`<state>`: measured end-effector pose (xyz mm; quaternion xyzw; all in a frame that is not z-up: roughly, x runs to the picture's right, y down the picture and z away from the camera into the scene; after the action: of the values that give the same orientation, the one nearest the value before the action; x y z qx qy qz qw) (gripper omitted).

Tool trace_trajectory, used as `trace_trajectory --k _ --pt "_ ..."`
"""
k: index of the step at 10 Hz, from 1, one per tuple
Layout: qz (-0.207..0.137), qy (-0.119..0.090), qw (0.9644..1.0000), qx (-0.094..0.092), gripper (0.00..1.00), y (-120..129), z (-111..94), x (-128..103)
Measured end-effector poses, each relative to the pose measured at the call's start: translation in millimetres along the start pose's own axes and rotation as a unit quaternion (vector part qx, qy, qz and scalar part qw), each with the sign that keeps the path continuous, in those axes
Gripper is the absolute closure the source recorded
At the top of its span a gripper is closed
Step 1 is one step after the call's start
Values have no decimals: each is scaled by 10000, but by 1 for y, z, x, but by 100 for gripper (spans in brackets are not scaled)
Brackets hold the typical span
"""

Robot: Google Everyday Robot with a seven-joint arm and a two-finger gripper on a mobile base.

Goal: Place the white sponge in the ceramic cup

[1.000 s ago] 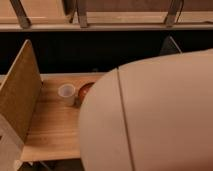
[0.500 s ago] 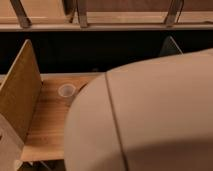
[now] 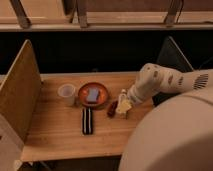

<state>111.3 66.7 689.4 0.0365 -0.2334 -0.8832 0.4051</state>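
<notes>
My gripper (image 3: 122, 107) hangs well above the right part of the wooden table (image 3: 55, 130), its jaws spread wide and nothing between them. Just to its left lies a small dark red thing (image 3: 112, 108) that I cannot identify, and a slim white bottle (image 3: 123, 94) stands right behind it.

The sponge (image 3: 93, 95) lies flat in the middle of the orange-red dish (image 3: 82, 98), well to my gripper's left. The ceramic cup (image 3: 66, 93) stands upright just beside that dish, on its far side from me. A black striped bar (image 3: 87, 121) lies nearer the table's front edge, in front of the dish.

I judge the sponge to be very light and soft: it will give under my fingers rather than slip, and there is no risk of breaking it. Because it lies flat inside the dish, I would come straight down and pinch it across its shorter width, near the middle, so that it does not droop. It looks about as wide as the cup's mouth, so a squeezed grip should help it go in. The cup is small and may tip if I nudge it
</notes>
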Motion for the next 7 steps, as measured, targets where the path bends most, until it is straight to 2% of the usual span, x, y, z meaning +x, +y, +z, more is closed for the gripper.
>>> trace_trajectory --k 2,4,5,7 --pt "19 -1 10000 -58 20 3 0 -2" --pt "4 144 9995 -292 20 18 -3 1" --pt "-39 269 9985 -468 20 30 -6 5" --pt "-211 414 9975 -530 20 31 -6 15"
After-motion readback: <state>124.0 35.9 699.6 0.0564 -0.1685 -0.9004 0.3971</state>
